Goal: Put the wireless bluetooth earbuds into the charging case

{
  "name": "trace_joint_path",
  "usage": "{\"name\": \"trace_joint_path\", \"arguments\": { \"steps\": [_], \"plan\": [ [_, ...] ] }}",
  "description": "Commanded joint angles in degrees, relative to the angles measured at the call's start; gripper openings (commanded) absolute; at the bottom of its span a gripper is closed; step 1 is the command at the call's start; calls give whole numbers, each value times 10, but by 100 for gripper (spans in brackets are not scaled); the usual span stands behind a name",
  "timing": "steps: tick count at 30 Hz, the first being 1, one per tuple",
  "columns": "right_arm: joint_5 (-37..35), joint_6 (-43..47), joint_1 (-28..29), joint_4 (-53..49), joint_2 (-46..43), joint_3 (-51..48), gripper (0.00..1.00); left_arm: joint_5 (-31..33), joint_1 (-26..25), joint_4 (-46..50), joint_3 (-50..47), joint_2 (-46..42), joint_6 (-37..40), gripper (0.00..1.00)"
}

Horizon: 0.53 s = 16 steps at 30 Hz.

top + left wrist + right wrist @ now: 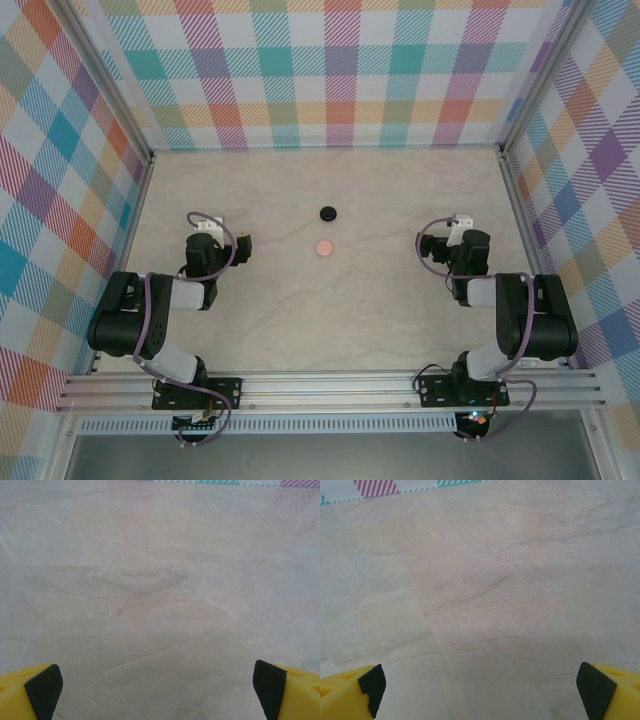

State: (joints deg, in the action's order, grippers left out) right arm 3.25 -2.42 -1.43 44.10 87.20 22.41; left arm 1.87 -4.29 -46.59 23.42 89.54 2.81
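Sitting close: round black case (327, 213), round pink case (324, 247); left tool (157, 686), right tool (483, 686) agape

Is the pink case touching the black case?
No, a strip of bare table separates the pink case from the black case, which lies farther back.

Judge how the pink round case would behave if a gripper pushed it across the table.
The pink round case appears low and flat, so it would probably slide rather than tip on the smooth table. Its round outline may let it spin or slip sideways when nudged off-centre. Being small, it is likely light.
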Motion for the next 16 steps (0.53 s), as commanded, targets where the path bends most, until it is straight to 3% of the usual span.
{"name": "trace_joint_path", "arguments": {
  "steps": [1,16],
  "plan": [
    [1,12,4,19,1,13,100,16,9,7,9,1,-9,100],
    [18,19,5,7,2,19,100,11,8,11,10,1,-8,100]
  ]
}}
